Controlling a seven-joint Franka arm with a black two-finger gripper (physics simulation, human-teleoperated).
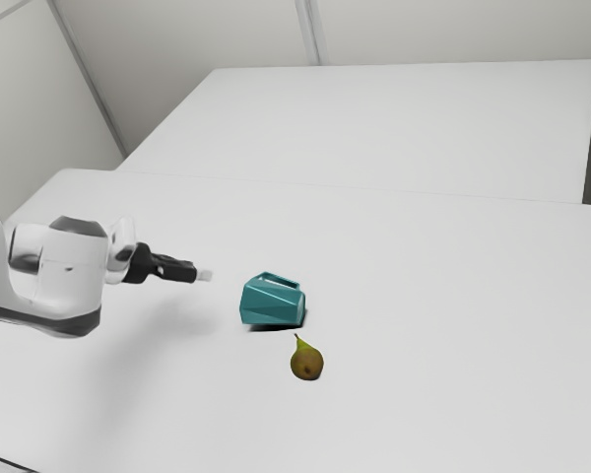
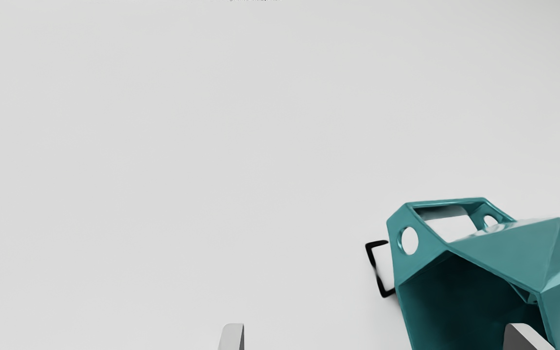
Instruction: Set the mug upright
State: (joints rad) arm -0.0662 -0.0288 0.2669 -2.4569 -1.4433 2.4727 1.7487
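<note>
"How's the gripper (image 1: 205, 276)?"
"Released: two fingers (image 2: 231, 338), spread wide."
"And past it?"
"One teal mug (image 1: 273, 307), lying on its side on the white table (image 1: 453, 345), one handle (image 2: 401, 216) uppermost, mouth (image 2: 464, 306) facing the gripper."
"And beyond that?"
"One pear (image 1: 307, 364), near the mug."

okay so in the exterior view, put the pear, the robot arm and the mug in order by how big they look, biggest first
1. Robot arm, clearly the largest
2. Mug
3. Pear
</note>
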